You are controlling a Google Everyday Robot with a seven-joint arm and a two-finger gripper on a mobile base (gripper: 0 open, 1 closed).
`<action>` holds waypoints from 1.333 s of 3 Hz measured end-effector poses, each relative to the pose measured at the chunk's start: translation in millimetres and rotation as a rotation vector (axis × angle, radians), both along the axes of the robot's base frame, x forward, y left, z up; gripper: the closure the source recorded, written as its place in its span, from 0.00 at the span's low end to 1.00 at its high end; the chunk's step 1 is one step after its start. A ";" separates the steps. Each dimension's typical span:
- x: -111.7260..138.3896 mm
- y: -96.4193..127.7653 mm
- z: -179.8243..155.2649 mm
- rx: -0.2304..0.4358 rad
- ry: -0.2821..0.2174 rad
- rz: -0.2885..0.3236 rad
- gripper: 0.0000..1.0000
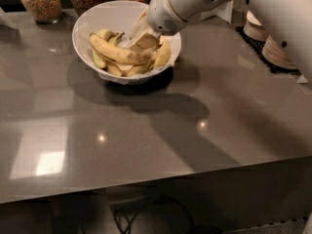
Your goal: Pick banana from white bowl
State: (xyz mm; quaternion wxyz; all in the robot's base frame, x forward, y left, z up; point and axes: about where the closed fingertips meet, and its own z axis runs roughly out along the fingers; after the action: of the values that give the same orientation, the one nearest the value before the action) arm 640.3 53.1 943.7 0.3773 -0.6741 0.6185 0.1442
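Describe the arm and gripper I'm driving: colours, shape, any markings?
The arm is smooth glossy white, built of thick rounded segments; its bulbous wrist housing has a small dotted vent patch. The gripper, down in the white bowl by the banana, is cream-tan and blocky. No cables show.

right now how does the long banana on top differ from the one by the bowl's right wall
The long banana lies nearly flat across the pile; the right banana leans steeply against the white bowl's wall. The long one is longer, the right one shorter. Both are yellow, beside the gripper in the bowl.
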 end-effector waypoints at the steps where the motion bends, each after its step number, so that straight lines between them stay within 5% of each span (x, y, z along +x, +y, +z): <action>1: -5.5 14.1 -10.7 0.007 0.037 0.026 0.51; 3: -15.9 27.9 -18.6 0.005 0.072 0.047 0.49; 4: -10.9 27.6 -26.4 -0.014 0.070 0.042 0.40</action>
State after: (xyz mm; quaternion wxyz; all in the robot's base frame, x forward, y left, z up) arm 629.4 80.7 917.3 0.3475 -0.6840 0.6182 0.1711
